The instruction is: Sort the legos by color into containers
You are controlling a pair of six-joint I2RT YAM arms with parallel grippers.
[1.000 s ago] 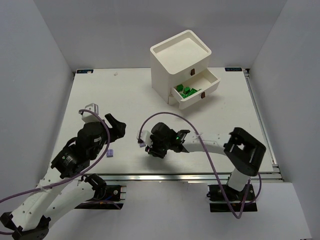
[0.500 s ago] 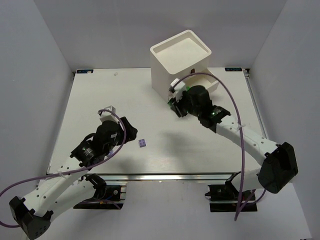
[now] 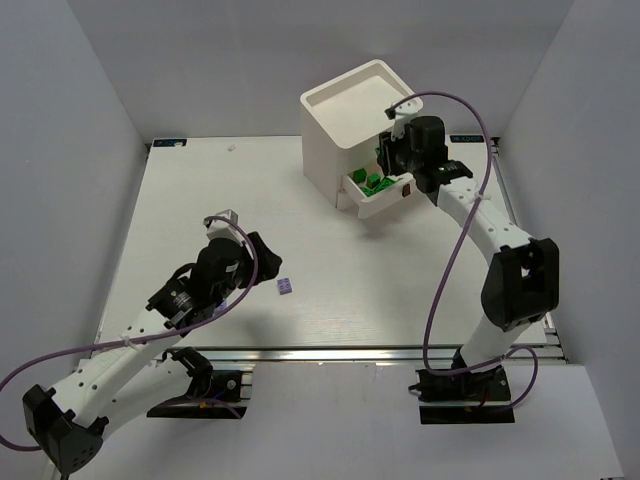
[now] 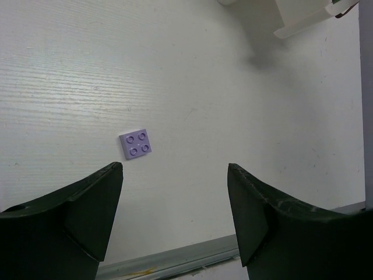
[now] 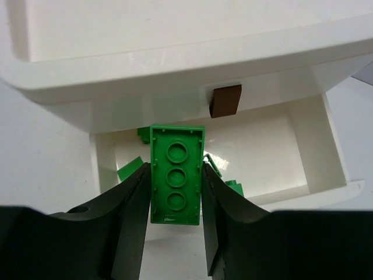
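Observation:
A white chest point(image 3: 345, 125) stands at the back of the table with its bottom drawer point(image 3: 385, 200) pulled out; several green legos point(image 3: 375, 183) lie in it. My right gripper point(image 3: 392, 152) is over that drawer, shut on a long green lego point(image 5: 176, 174) held underside toward the camera, above the open drawer point(image 5: 326, 151). A light purple square lego point(image 3: 284, 286) lies on the table, also in the left wrist view point(image 4: 136, 143). My left gripper point(image 3: 262, 256) is open and empty, just left of the purple lego and apart from it.
The chest's recessed tray top point(image 3: 362, 100) holds nothing. A dark brown pull point(image 5: 225, 100) shows on the shut drawer above the open one. The table's near edge rail point(image 4: 175, 259) runs just below the left fingers. White walls enclose the table on three sides.
My right arm has swung from the table's near middle to the chest, carrying the green lego to over the open drawer. My left gripper has moved right and down toward the purple lego.

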